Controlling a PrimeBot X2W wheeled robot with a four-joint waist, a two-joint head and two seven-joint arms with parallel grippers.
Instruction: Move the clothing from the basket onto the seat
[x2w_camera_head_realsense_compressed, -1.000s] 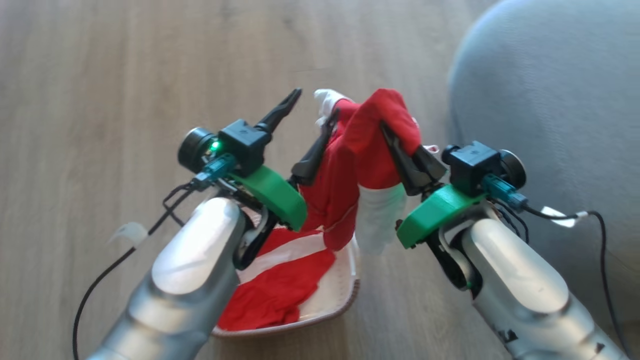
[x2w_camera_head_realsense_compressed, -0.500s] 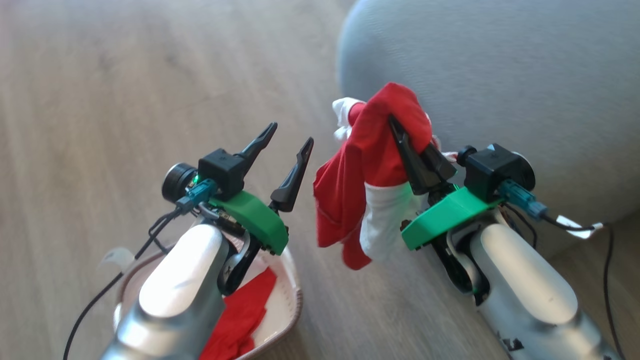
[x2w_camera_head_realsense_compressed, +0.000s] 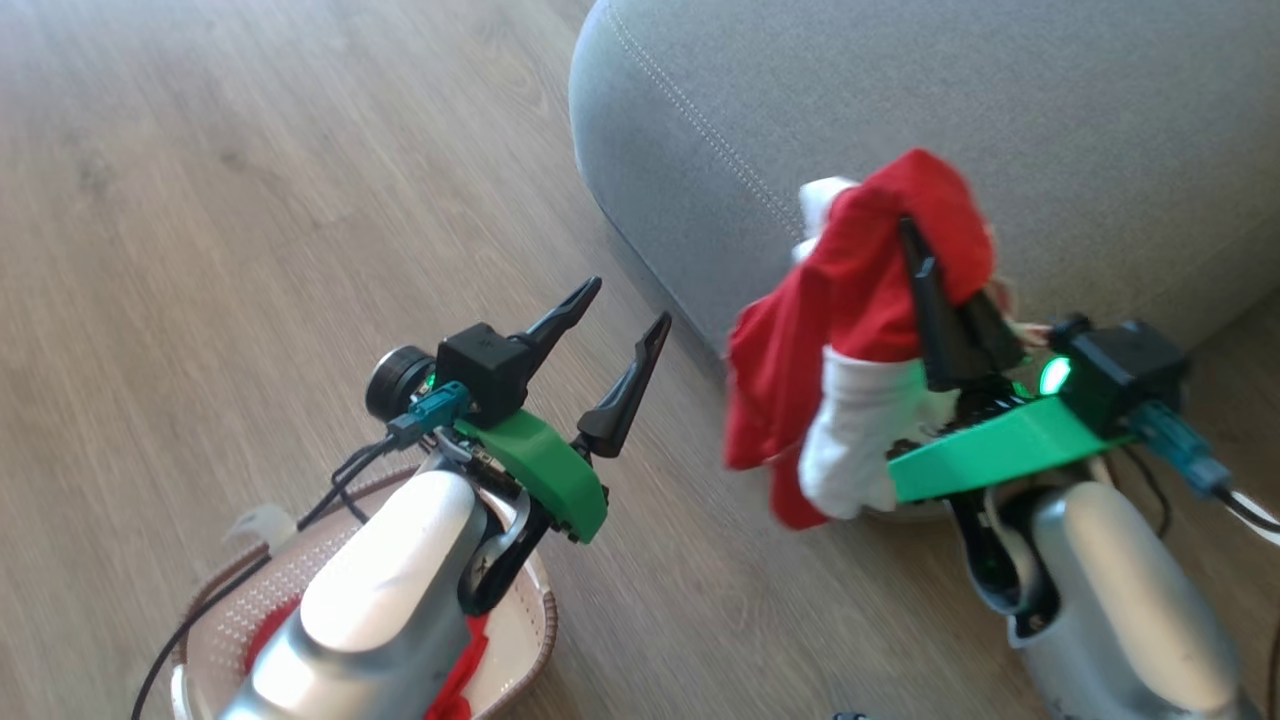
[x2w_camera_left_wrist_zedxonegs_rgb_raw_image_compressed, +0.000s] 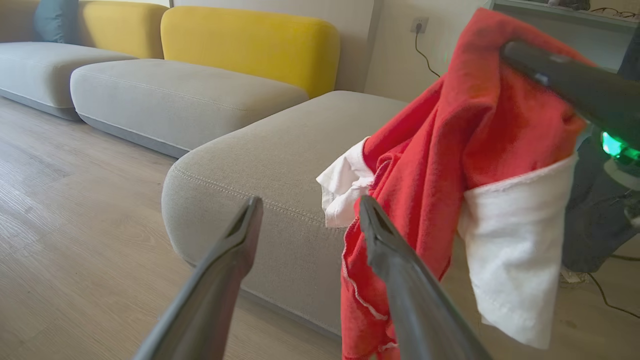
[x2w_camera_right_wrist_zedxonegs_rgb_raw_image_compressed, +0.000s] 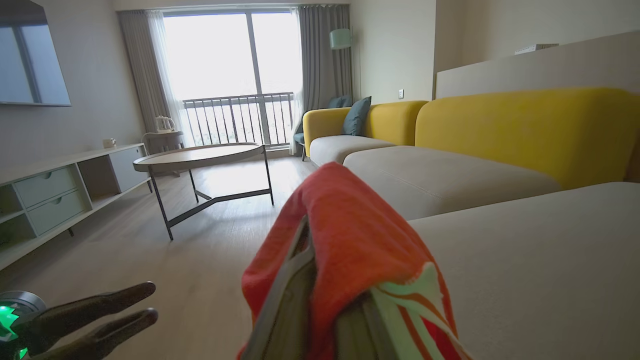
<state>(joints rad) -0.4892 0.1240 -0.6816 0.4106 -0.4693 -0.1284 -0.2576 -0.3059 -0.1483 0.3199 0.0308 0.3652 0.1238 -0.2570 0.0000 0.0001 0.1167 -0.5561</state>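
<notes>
Beside the seat (x2w_camera_head_realsense_compressed: 900, 100), right pincer (x2w_camera_head_realsense_compressed: 917, 240) apparently pinches clothing (x2w_camera_head_realsense_compressed: 860, 290) while left pincer (x2w_camera_head_realsense_compressed: 630, 303) gapes over the floor.

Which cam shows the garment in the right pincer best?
Left wrist view: the garment hangs side-on, most of its drape and white panels clear. Head view sees it from above, slightly blurred. Right wrist view catches its bunched top close up.

Daylit room, soft at the edges

Daylight floods through the window (x2w_camera_right_wrist_zedxonegs_rgb_raw_image_compressed: 230, 65), blown out to white, with sheen on the floor (x2w_camera_right_wrist_zedxonegs_rgb_raw_image_compressed: 220, 185). Head view slightly soft; the clothing (x2w_camera_head_realsense_compressed: 860, 300) smeared. Wrist views bend at the edges; near fingers (x2w_camera_left_wrist_zedxonegs_rgb_raw_image_compressed: 215, 295) blurred
</notes>
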